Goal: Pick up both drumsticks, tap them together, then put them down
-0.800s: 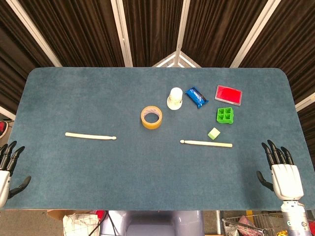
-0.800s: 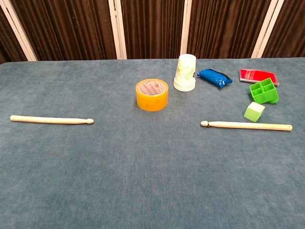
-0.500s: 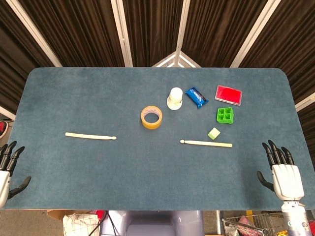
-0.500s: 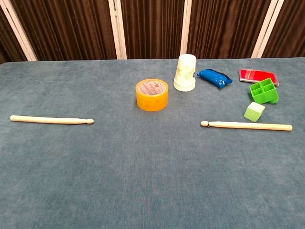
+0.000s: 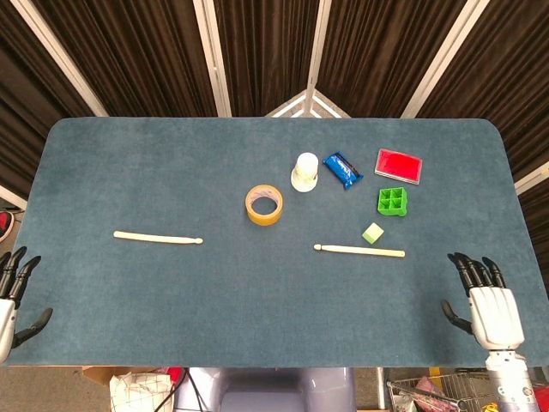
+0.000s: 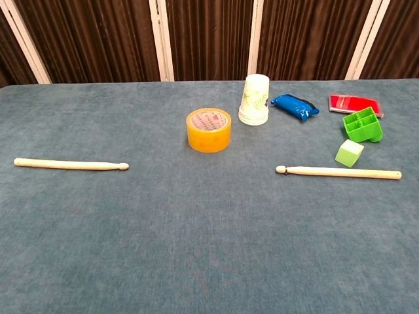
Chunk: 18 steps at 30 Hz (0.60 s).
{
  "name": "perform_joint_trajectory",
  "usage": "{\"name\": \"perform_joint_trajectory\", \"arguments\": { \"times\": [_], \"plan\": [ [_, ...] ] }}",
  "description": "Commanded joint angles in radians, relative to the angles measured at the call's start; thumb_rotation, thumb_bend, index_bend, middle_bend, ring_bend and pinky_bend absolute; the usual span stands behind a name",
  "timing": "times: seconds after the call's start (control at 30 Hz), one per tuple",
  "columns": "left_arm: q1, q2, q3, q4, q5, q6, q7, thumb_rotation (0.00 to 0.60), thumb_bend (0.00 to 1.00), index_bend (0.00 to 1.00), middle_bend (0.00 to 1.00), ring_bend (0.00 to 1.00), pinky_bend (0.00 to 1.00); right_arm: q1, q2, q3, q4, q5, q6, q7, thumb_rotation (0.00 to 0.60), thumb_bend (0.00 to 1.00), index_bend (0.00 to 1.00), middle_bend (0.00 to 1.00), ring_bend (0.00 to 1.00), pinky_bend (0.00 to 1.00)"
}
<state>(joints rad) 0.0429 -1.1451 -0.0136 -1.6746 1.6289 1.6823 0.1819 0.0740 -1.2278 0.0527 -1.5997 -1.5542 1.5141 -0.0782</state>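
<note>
Blue felt covers the tabletop in the head view. Take the roll of yellow tape as your marker. Your left drumstick lies flat, well to the left of the tape and a bit nearer to you. Your right drumstick lies flat to the right of the tape, also a bit nearer to you. A small light green block sits just beside that stick, on the far side. Right of the tape and a little farther back stands a white paper cup. Past the cup are a blue packet, a green box with little pockets and a red flat box. Your left hand is at the near left corner, far from the tape, fingers apart and holding nothing. Your right hand is at the near right edge, fingers apart and holding nothing.

From the chest view, the tape sits in the middle. One stick lies far left of it and the other lies to its right, both flat on the tabletop. You cannot see your hands in this view.
</note>
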Motion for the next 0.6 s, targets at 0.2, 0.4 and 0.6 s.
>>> {"name": "perform_joint_trajectory", "arguments": {
  "times": [0.2, 0.4, 0.6],
  "plan": [
    [0.003, 0.008, -0.004, 0.0, -0.009, 0.001, -0.014, 0.6, 0.35, 0.12, 0.0, 0.0, 0.07, 0.009, -0.016, -0.008, 0.011, 0.0, -0.022, 0.011, 0.6, 0.34, 0.27, 0.26, 0.22, 0.11],
    [0.002, 0.011, -0.008, 0.002, -0.019, -0.003, -0.026, 0.6, 0.35, 0.12, 0.0, 0.0, 0.07, 0.058, -0.017, 0.022, -0.016, 0.04, -0.099, 0.018, 0.6, 0.34, 0.31, 0.27, 0.23, 0.11],
    [-0.01, 0.003, -0.012, 0.003, -0.025, -0.025, -0.014, 0.6, 0.35, 0.12, 0.0, 0.0, 0.07, 0.158, -0.018, 0.092, -0.051, 0.176, -0.261, -0.103, 0.6, 0.34, 0.31, 0.27, 0.23, 0.11]
  ]
}}
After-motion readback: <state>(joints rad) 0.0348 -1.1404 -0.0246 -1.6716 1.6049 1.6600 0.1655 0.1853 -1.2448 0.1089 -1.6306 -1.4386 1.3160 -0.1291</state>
